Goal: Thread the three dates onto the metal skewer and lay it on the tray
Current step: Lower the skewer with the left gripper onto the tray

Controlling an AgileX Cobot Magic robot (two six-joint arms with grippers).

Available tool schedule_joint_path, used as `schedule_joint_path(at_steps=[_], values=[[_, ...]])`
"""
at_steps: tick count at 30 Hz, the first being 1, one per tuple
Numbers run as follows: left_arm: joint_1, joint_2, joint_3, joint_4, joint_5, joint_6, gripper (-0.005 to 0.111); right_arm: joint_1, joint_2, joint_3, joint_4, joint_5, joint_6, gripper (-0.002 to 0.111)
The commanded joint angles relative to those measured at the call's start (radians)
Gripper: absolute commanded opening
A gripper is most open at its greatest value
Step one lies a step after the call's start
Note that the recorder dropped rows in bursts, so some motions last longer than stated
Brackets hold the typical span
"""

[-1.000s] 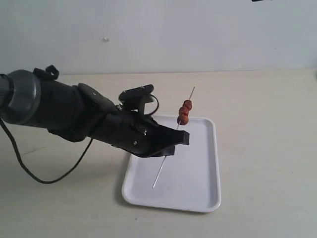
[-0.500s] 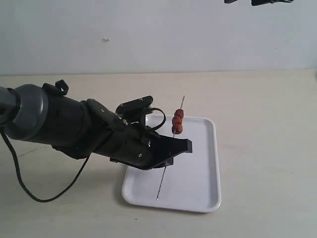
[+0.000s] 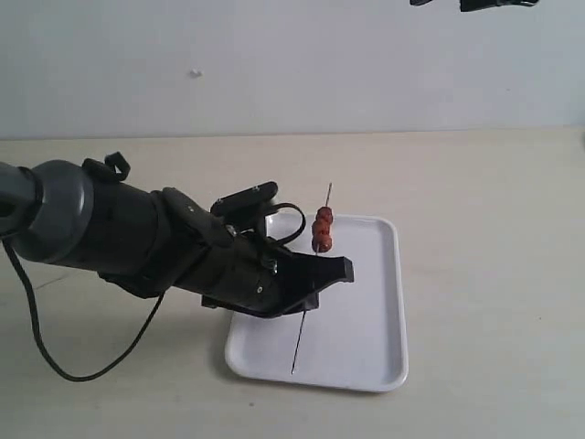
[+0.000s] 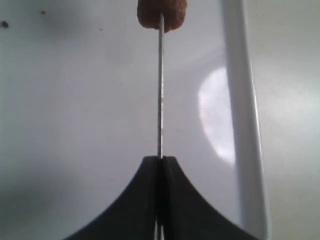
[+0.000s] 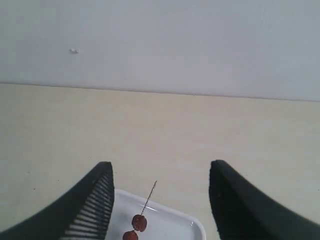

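The metal skewer [image 4: 160,90] is standing pinched in your left gripper [image 4: 160,161], the three dates [image 3: 322,229] sitting beyond its tips, over the tray [image 3: 366,352]; your right gripper [image 5: 161,165] is hanging spread.

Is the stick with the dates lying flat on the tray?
No, the left gripper holds the skewer tilted up over the tray.

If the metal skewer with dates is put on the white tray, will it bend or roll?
Probably stiff: the thin grey metal skewer looks straight though the left hand pinches one spot. Rolling seems unlikely: the wrinkled reddish-brown dates should brake it, and the raised rim of the white tray would catch it.
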Motion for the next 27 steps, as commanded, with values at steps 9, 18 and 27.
schedule_joint_path(at_steps=[9,18,27], values=[[-0.001,0.031,-0.013,0.005,0.047,-0.023,0.000,-0.001,-0.007,0.003,0.004,0.010,-0.016,0.055],[-0.001,0.031,-0.013,0.020,0.063,-0.027,0.023,-0.001,-0.007,0.003,0.004,0.012,-0.017,0.050],[-0.001,0.031,-0.013,0.020,0.067,-0.027,0.041,-0.001,-0.007,0.003,0.004,0.014,-0.039,0.050]])
